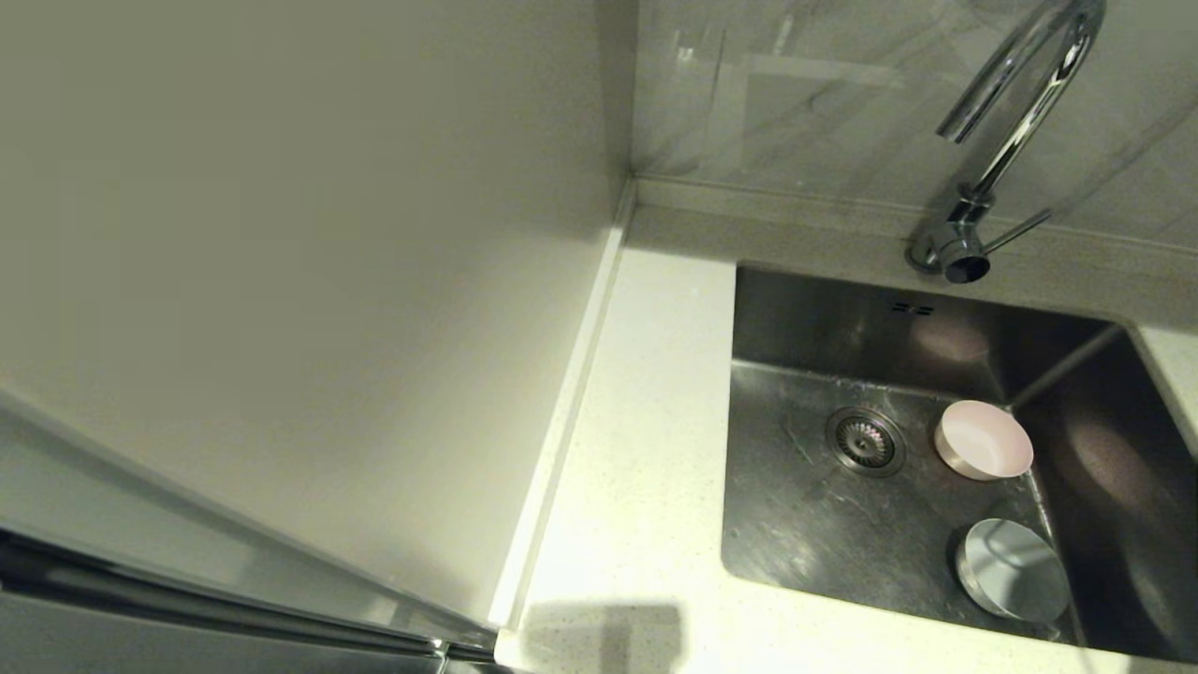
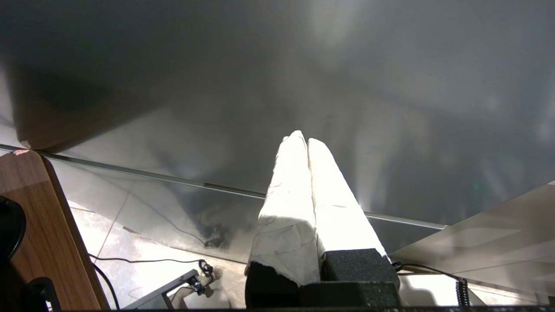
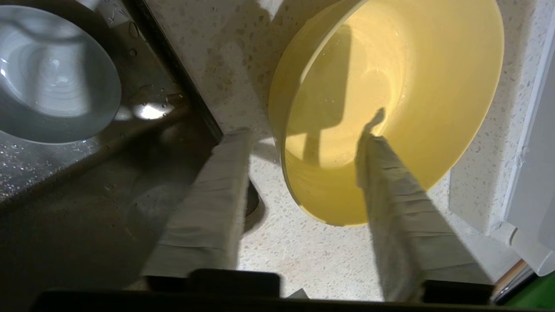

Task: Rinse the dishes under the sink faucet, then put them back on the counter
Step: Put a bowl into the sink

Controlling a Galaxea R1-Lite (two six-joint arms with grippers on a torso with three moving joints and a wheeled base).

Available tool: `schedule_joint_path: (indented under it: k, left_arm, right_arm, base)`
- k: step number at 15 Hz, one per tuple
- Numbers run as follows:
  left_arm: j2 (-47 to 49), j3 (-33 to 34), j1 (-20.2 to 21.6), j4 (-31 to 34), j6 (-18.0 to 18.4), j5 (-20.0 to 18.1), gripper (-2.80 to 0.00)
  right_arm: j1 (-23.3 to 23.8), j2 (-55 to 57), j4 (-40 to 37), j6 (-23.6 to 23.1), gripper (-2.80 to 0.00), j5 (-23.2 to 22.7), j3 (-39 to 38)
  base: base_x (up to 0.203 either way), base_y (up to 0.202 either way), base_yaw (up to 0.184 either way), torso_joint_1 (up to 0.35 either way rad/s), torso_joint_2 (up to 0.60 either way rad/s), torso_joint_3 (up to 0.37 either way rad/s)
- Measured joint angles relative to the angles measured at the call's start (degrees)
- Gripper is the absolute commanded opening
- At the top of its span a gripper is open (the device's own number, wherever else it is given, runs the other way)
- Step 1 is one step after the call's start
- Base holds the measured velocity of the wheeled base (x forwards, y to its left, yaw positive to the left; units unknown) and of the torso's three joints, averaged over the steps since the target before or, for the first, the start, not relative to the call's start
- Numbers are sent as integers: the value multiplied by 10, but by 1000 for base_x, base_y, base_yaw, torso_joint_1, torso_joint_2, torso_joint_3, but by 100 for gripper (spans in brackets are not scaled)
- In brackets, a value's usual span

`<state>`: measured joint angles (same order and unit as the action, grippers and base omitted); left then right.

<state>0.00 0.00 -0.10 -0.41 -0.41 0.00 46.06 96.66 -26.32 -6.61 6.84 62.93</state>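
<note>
Overhead, the sink (image 1: 814,524) sits right of the white counter (image 1: 646,421), the faucet (image 1: 1006,140) behind its far rim. The pink bowl (image 1: 983,440) lies just right of the drain (image 1: 865,441); the grey bowl (image 1: 1013,569) lies nearer, along the right wall. Neither arm shows here.

At the left wrist, the left gripper (image 2: 302,143) hangs by a grey panel — fingers pressed together, empty.

At the right wrist, the right gripper (image 3: 303,138) straddles the yellow bowl's (image 3: 407,78) rim — one finger inside, one outside, partly apart; grip uncertain. That bowl rests on the counter beside the sink edge.
</note>
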Motion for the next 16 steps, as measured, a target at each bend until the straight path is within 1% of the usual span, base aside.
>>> schedule_joint_path:
  k: [11,12,16]
  left_arm:
    - [0,0,0,0,0,0,-280]
    - [0,0,0,0,0,0,-280]
    - [0,0,0,0,0,0,-280]
  right_arm:
    - [0,-3,-1,0,-280,-3,-2]
    - [-1,-6,-1,0,-280,-13,-3]
    - [-11,-56,-2,-12,-280,-93,-16]
  base:
    - [0,0,0,0,0,0]
    - [0,0,0,0,0,0]
    - [0,0,0,0,0,0]
